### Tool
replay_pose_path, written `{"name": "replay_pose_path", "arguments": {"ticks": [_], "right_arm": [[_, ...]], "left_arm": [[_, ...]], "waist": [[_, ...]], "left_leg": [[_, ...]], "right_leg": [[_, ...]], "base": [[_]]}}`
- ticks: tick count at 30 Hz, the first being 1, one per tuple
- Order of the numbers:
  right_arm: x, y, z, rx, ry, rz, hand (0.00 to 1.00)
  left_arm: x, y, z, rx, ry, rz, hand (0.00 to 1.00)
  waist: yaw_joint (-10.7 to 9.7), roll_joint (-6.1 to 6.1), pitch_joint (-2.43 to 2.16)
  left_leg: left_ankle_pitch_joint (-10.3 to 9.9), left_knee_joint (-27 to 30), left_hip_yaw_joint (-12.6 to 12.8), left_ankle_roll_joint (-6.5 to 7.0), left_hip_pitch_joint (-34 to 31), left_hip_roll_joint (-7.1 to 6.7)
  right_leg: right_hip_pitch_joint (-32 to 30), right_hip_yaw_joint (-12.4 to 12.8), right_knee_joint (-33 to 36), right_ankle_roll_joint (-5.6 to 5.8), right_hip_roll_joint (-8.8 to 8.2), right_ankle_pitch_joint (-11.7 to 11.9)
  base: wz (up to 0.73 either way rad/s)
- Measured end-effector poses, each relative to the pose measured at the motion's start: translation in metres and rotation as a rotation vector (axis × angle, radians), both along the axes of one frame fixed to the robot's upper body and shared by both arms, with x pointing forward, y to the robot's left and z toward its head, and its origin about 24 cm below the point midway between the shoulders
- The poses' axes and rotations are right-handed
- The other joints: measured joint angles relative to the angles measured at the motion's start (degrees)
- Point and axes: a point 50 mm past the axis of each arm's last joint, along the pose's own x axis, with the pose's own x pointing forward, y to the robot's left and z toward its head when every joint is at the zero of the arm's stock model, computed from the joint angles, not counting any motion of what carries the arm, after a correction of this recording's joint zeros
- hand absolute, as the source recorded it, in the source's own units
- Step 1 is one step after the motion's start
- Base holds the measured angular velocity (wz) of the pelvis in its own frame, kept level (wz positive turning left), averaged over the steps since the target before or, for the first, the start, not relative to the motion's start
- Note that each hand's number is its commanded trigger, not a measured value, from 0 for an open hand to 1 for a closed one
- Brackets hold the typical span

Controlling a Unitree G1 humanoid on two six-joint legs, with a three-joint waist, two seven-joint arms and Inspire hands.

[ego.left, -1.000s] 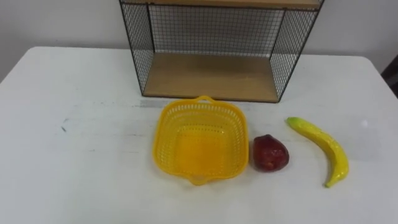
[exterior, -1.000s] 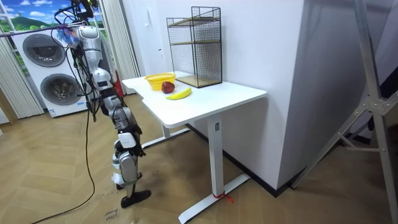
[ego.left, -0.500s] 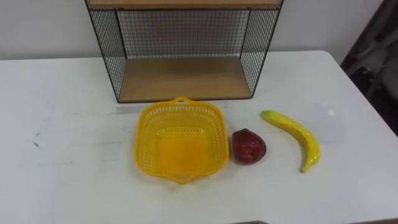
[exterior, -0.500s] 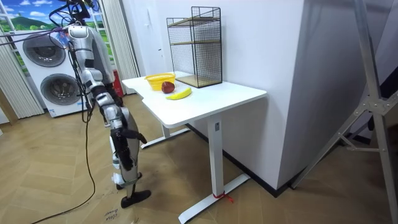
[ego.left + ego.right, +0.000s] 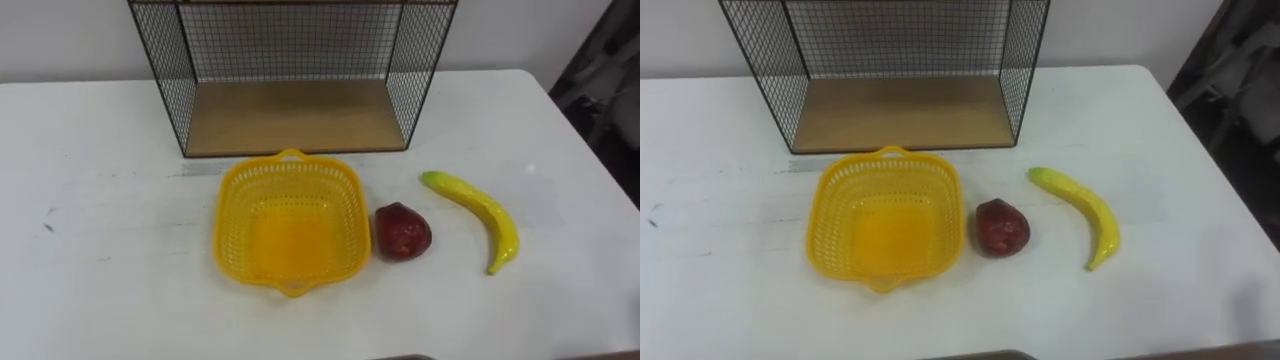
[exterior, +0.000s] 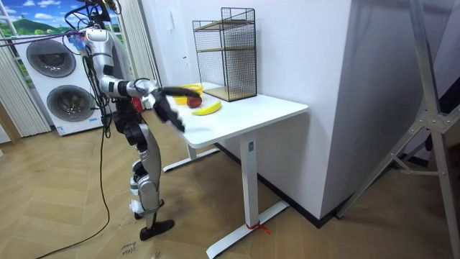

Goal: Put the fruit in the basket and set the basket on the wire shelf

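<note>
So the yellow basket (image 5: 232, 225) sits on the white bench (image 5: 100, 200), pretty much in the middle, just on the near side of the wire shelf (image 5: 290, 118). The little handle tab on the basket's far rim comes right up to the shelf's front edge, and I honestly can't tell if they touch. The shelf is a black mesh box with a wooden floor, standing at the far side of the bench with its open front facing the robot.

Both pieces of fruit are lying on the bench outside the basket. There's a dark red one (image 5: 402, 232), apple-ish and a bit lumpy, just to the right of the basket's right wall. It's so close I can't say if there's a gap. Further right, clearly apart from the red one, is the banana (image 5: 480, 208). It runs from its greenish end at the far left to its tip at the near right, with the curve bulging right.

In the room view the robot stands upright at the end of the bench on the room view's left, with two washing machines (image 6: 54, 61) stacked behind it. One arm is stretched out over the near part of the bench, and going by the body it looks like the right one. The right hand (image 6: 175, 119) is a dark smear there, up in the air and not touching any fruit, and I can't tell whether it's released or clenched
</note>
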Motion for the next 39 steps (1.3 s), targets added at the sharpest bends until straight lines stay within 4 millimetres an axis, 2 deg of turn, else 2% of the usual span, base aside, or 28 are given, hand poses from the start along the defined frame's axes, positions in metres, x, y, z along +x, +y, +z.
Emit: {"name": "replay_pose_path", "arguments": {"ticks": [5, 11, 14, 22, 24, 29, 32, 39], "right_arm": [[0.026, 0.03, 0.032, -0.265, 0.029, 0.221, 0.0], [0.048, 0.058, 0.045, -0.379, 0.005, 0.513, 0.0], [0.055, 0.067, 0.043, -0.397, 0.016, 0.632, 0.0], [0.069, 0.093, 0.03, -0.453, 0.101, 0.904, 0.0], [0.072, 0.102, 0.026, -0.474, 0.125, 0.975, 0.0], [0.076, 0.119, 0.02, -0.471, 0.124, 1.127, 0.0], [0.077, 0.126, 0.018, -0.47, 0.123, 1.19, 0.0], [0.078, 0.128, 0.011, -0.476, 0.158, 1.259, 0.0]], "left_arm": [[-0.003, -0.004, -0.002, -0.012, 0.029, -0.03, 0.0], [-0.006, -0.005, -0.003, -0.003, 0.063, -0.082, 0.0], [-0.007, -0.005, -0.003, 0.001, 0.071, -0.099, 0.0], [-0.01, -0.008, -0.004, 0.003, 0.1, -0.171, 0.0], [-0.01, -0.01, -0.004, 0.0, 0.103, -0.185, 0.0], [-0.009, -0.011, -0.004, -0.003, 0.104, -0.204, 0.0], [-0.008, -0.012, -0.005, -0.005, 0.104, -0.208, 0.0], [-0.009, -0.012, -0.005, -0.006, 0.105, -0.206, 0.0]], "waist": [[1.46, 0.33, -0.02], [2.83, 0.12, -0.1], [3.56, 0.0, -0.13], [3.77, -0.72, 0.0], [3.68, -0.71, 0.14], [4.62, -0.49, 0.1], [5.01, -0.3, 0.03], [5.15, 0.4, -0.05]], "left_leg": [[-0.02, -0.15, -0.03, -0.04, 0.16, 0.15], [-0.02, -0.24, -0.33, -0.18, 0.15, 0.46], [-0.01, -0.05, -0.5, -0.2, 0.08, 0.51], [0.0, 0.26, -0.83, -0.2, 0.11, 0.53], [0.0, 0.3, -0.85, -0.21, 0.37, 0.59], [-0.03, 0.3, -0.89, -0.25, 0.63, 0.73], [-0.03, 0.44, -1.04, -0.25, 0.6, 0.71], [-0.04, 0.52, -1.21, -0.24, 0.57, 0.68]], "right_leg": [[0.0, -0.24, -0.04, -0.11, 0.07, 0.08], [0.18, -1.02, -0.23, -0.4, 0.2, 0.37], [0.25, -1.08, -0.18, -0.41, 0.21, 0.38], [0.53, -1.1, -0.34, -0.51, 0.22, 0.49], [1.0, -1.15, -0.46, -0.52, 0.25, 0.6], [1.25, -1.24, -0.4, -0.52, 0.26, 0.73], [1.36, -1.41, -0.4, -0.52, 0.24, 0.77], [1.46, -1.58, -0.41, -0.51, 0.22, 0.78]], "base": [[0.0], [0.01], [0.01], [0.01], [0.0], [0.0], [0.02], [0.01]]}}
